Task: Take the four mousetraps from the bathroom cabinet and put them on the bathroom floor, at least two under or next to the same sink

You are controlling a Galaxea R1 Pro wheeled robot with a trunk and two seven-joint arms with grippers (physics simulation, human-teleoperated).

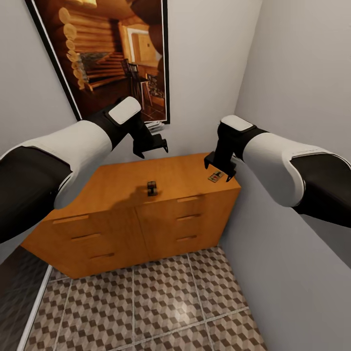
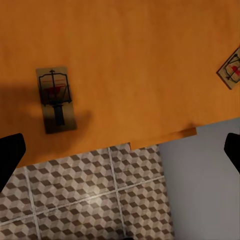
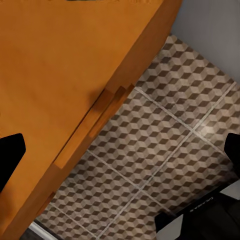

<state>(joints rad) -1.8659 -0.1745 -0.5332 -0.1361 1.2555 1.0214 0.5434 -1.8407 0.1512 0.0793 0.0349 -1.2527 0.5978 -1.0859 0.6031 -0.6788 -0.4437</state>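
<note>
Cabinet top: one mousetrap clear, another half-hidden behind right pincer.

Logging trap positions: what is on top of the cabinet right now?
Two mousetraps lie on the cabinet top: one near the front edge, one at the right corner, partly covered by the right gripper.

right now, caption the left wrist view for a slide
Open left claw above two mousetraps on the cabinet top.

Orange-brown wooden cabinet; bathroom floor tiled in brown-and-beige cubes with light grout; tan mousetrap with dark wire, red spot.
</note>
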